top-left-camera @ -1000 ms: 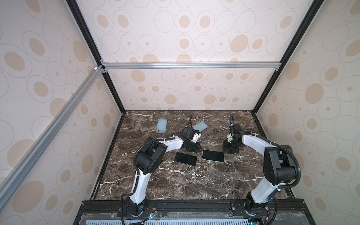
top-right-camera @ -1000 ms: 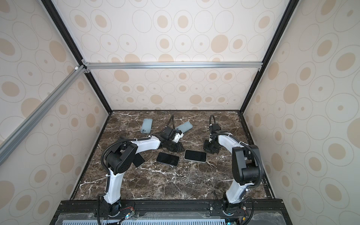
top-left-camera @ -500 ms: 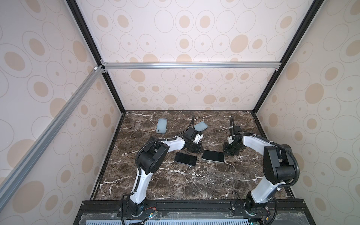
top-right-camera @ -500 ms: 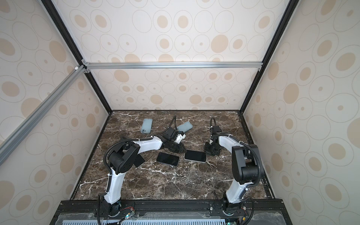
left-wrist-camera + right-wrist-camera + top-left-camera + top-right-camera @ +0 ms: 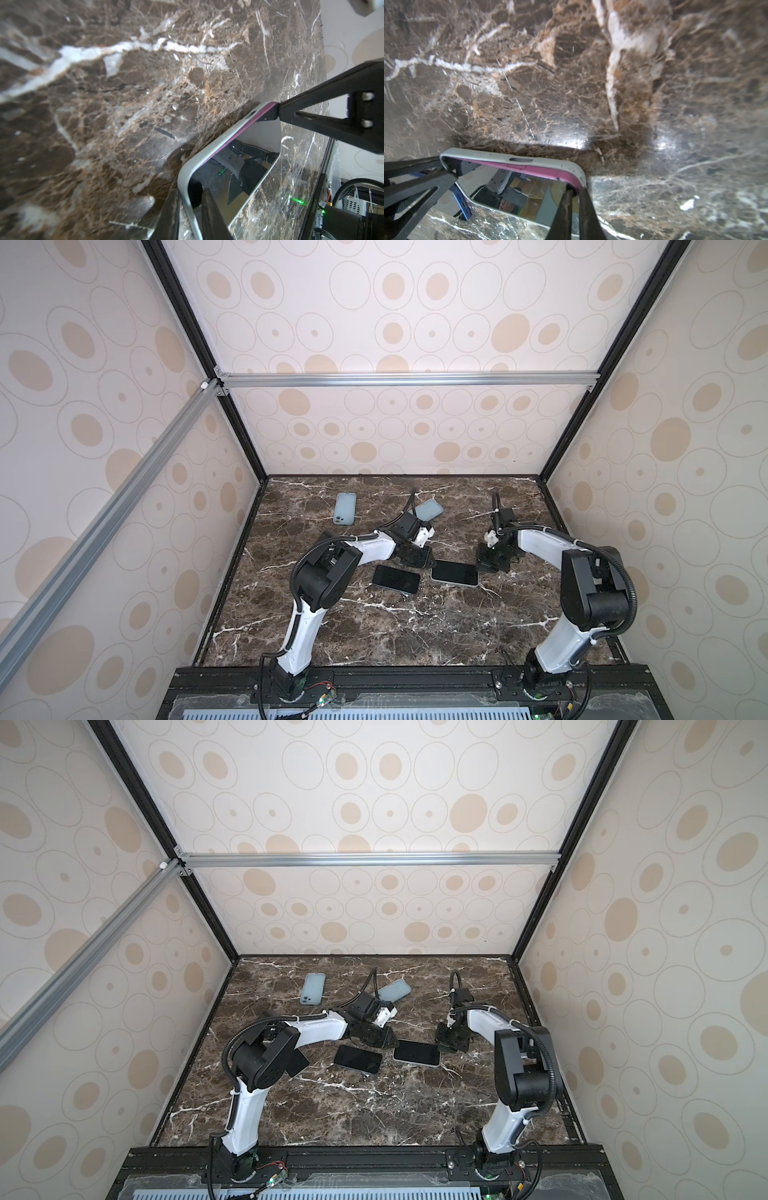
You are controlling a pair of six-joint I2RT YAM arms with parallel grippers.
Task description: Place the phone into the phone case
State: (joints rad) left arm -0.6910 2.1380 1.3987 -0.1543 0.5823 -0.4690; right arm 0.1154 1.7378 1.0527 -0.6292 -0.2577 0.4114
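My left gripper is part open astride the rim of the pale grey phone case at one corner. My right gripper is pinched tight on the corner at the other end of the same long edge. The pink phone lies in the case on the table. Full seating cannot be confirmed: my fingers hide both corners. A black phone lies just beside the case.
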